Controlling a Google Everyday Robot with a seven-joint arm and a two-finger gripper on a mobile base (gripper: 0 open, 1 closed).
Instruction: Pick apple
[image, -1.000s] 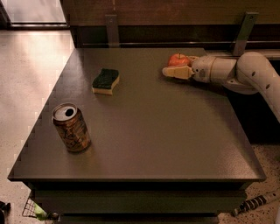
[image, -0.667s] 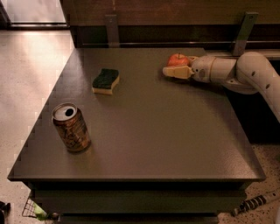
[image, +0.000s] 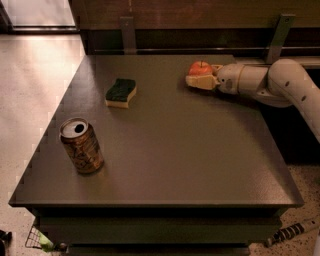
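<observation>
At the far right of the dark counter (image: 165, 165), close to its back edge, a small red-orange apple (image: 201, 68) sits upright with its short stem pointing up. A pale robot arm (image: 280, 80) reaches in low from the right side, lying almost level with the surface, and its gripper (image: 199, 79) has arrived at the fruit. The tan end of the gripper lies along the apple's near side, right against it.

By my reading, the approach is done and the pick itself is not. The apple rests on the counter and nothing shows it lifted. What is left is a raise clear of the surface.

As for the jaws, they are at the apple, but from where I stand I cannot tell whether they are spread around it or already clamped on it; the fruit hides the far side.

Well apart from all this, a green-topped yellow sponge (image: 121, 92) lies toward the back left, and an opened soda can (image: 81, 145) stands near the front left corner.
</observation>
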